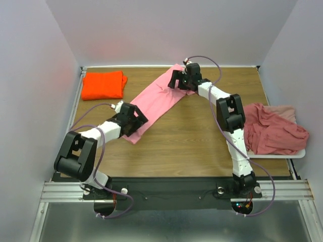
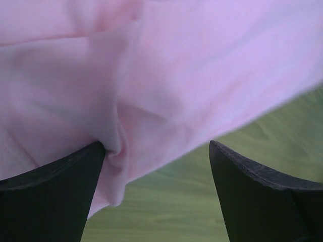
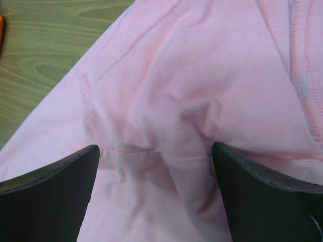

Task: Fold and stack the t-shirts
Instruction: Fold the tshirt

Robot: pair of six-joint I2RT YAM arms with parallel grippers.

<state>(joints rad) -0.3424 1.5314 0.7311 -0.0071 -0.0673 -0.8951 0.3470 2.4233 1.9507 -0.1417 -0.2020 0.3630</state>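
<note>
A light pink t-shirt [image 1: 159, 98] lies stretched out diagonally across the middle of the table. My left gripper [image 1: 136, 122] sits low over its near left end. In the left wrist view this gripper [image 2: 157, 166] is open: its left finger touches the edge of the pink cloth [image 2: 151, 75], with bare wood between the tips. My right gripper [image 1: 176, 80] is over the shirt's far end. The right wrist view shows it [image 3: 155, 166] open, both fingers down on the creased pink cloth [image 3: 202, 75]. A bright orange t-shirt [image 1: 103, 84] lies folded at the back left.
A heap of dusty rose t-shirts [image 1: 272, 132], with a paler one [image 1: 285, 112] behind, lies on a white tray [image 1: 299, 154] at the right edge. Grey walls close in the table on three sides. Bare wood [image 1: 186, 141] lies in front of the pink shirt.
</note>
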